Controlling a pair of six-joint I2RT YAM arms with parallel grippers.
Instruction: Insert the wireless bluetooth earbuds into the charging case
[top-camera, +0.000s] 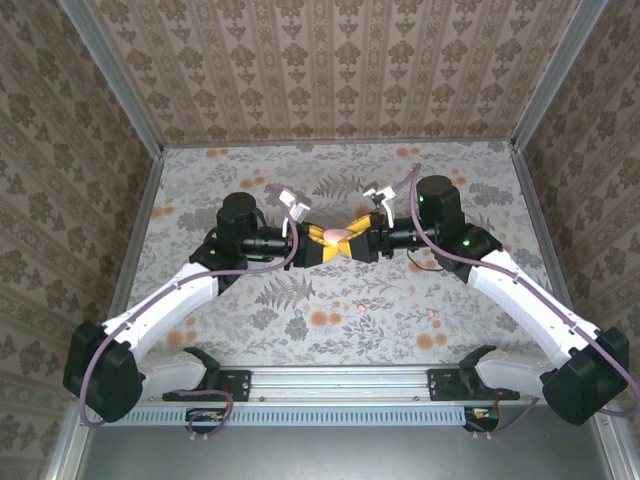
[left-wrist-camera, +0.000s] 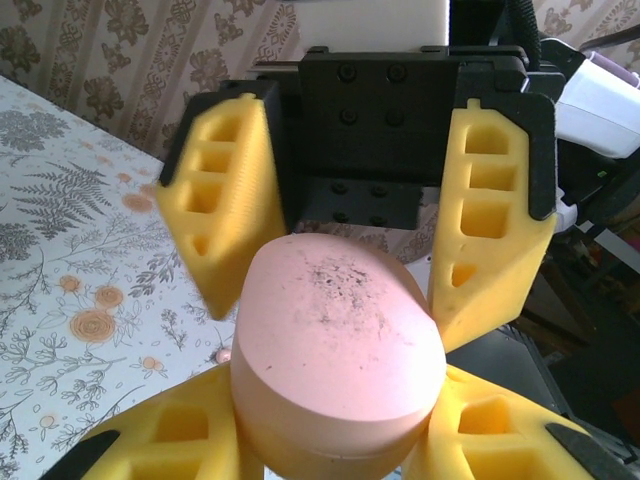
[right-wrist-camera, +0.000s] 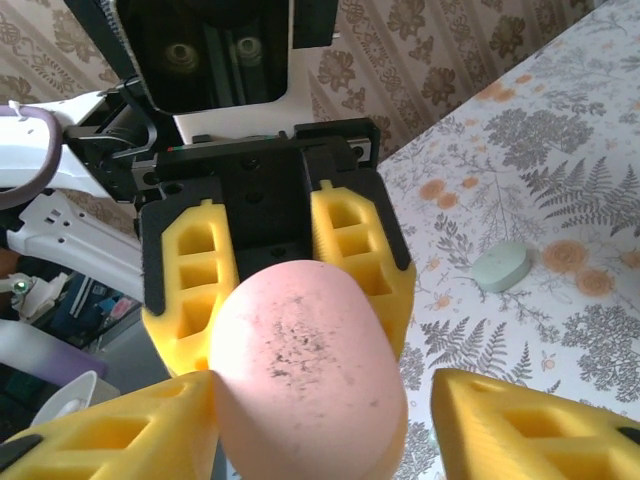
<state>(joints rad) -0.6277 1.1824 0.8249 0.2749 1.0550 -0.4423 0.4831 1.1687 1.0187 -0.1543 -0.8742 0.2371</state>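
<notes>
Aloft between both pincers over the floral counter (top-camera: 300, 320), the charging case (top-camera: 338, 237) lies long axis pincer to pincer, its scuffed flat face up. It is a smooth, matte pink oval. The left pincer (top-camera: 320, 245) clamps one end. The right pincer (top-camera: 356, 245) stands part-open, with one hollow yellow finger (right-wrist-camera: 120, 430) touching. The case's underside is hidden.

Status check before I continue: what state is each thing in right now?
pink case: closed, held in the air.
left hand: shut on the pink case.
right hand: open, straddling the pink case.
pale green oval: lying flat on the table, untouched.
</notes>
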